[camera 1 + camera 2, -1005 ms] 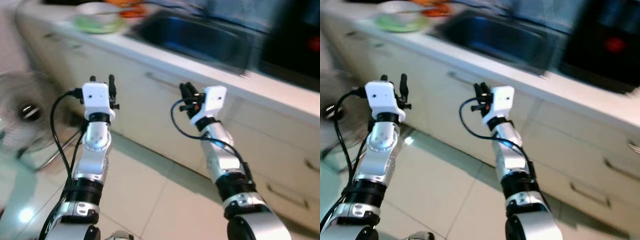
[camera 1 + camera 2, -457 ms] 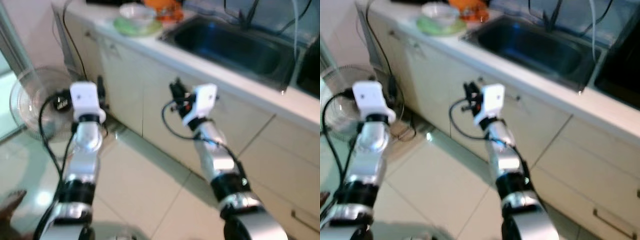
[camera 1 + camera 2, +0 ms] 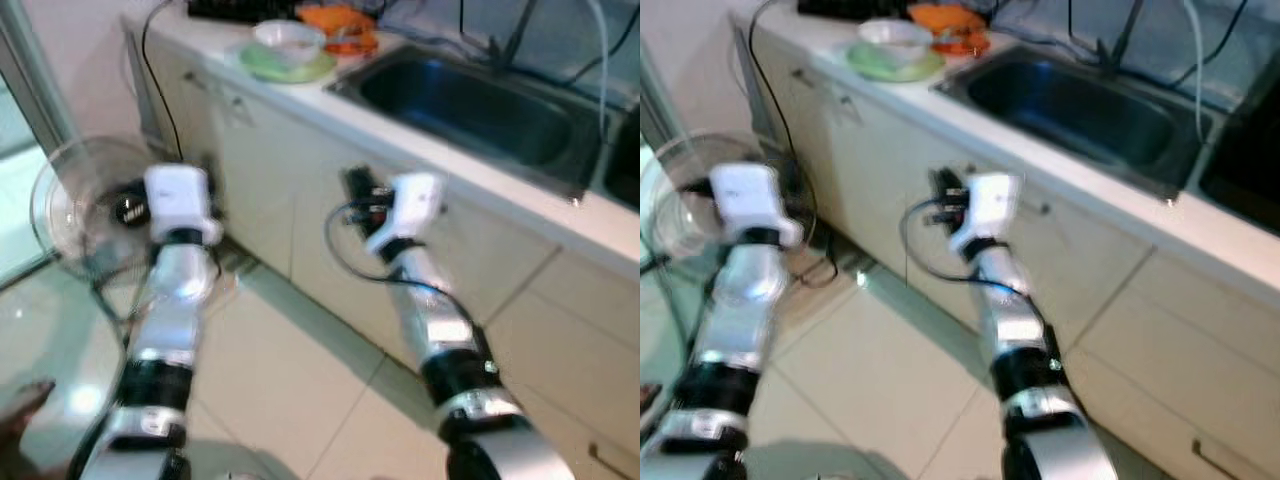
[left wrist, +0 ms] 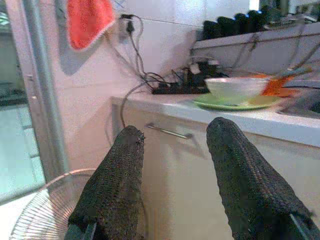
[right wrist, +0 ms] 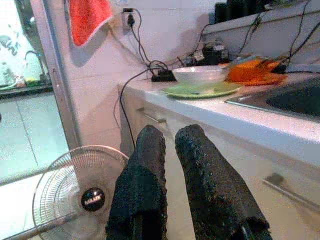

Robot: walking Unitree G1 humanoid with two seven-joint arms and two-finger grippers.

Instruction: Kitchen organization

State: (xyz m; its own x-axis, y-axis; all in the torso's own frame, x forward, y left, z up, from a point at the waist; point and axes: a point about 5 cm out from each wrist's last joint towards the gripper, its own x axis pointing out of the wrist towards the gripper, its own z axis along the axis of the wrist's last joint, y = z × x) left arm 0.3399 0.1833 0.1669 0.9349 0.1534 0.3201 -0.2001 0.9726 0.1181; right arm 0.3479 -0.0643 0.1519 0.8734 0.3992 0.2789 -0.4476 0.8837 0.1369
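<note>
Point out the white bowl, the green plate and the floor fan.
white bowl (image 3: 896, 33), right eye view, its near side wall.
green plate (image 3: 868, 63), right eye view, its bare near rim.
floor fan (image 5: 85, 186), right wrist view, the grille.

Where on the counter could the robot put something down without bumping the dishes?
The bare white counter strip along the front of the sink looks free, though narrow. The corner is crowded: a white bowl on a green plate, an orange thing and cables behind.

White bowl (image 3: 894, 34) on a green plate (image 3: 896, 64) (orange cloth (image 5: 89, 19) hangs on the wall).
</note>
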